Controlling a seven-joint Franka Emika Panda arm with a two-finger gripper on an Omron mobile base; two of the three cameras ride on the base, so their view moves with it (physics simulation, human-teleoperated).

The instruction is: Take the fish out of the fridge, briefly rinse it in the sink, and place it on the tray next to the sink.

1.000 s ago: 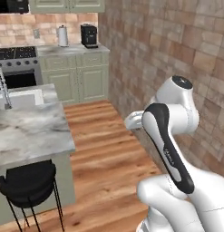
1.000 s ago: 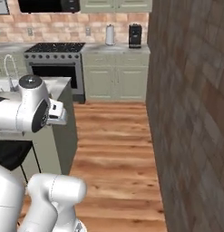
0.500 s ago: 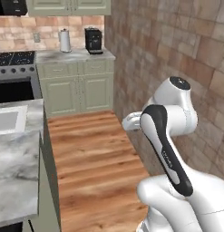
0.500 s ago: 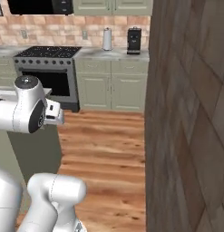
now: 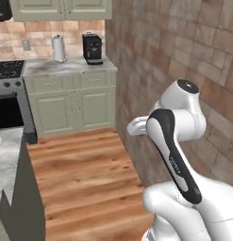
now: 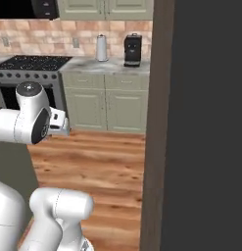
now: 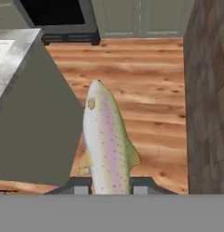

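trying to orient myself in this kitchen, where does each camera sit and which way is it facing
Left base view: behind the arm to its left, facing the pale green base cabinets and brick wall; white arm rises lower right.
Right base view: behind to its right, facing the same cabinets, a dark panel filling the right; arm lower left.
Hand view: on the hand, looking down at the wooden floor; end effector shut on the speckled silvery fish.
Both base views share the black coffee machine and white paper-towel roll.
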